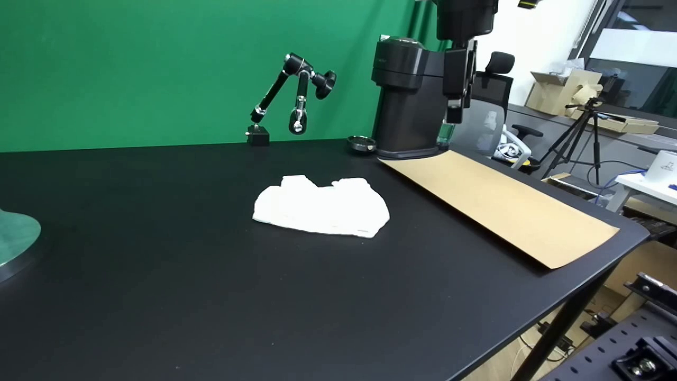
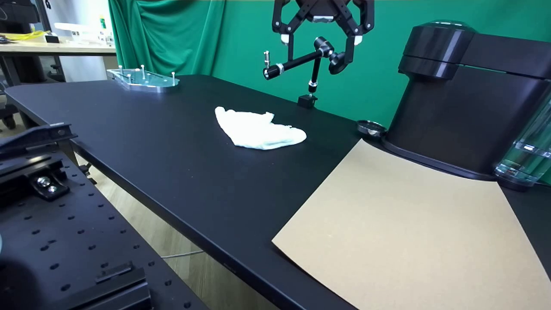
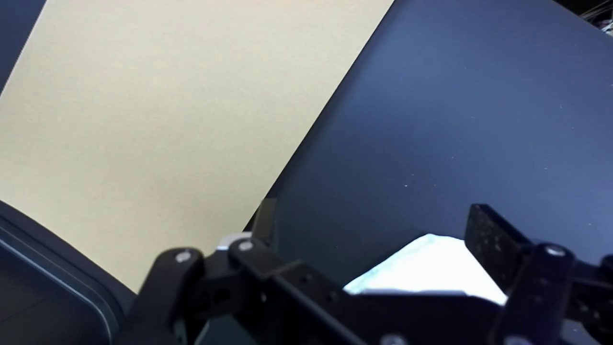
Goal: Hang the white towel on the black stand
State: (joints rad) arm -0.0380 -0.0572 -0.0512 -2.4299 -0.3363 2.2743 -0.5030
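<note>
Black worktop carries a tan sheet, black coffee machine just beside it. White towel lies crumpled on the worktop, apart from the sheet. Behind the towel, in both exterior views, I make out the black stand. My end effector hangs high, jaws spread.
</note>
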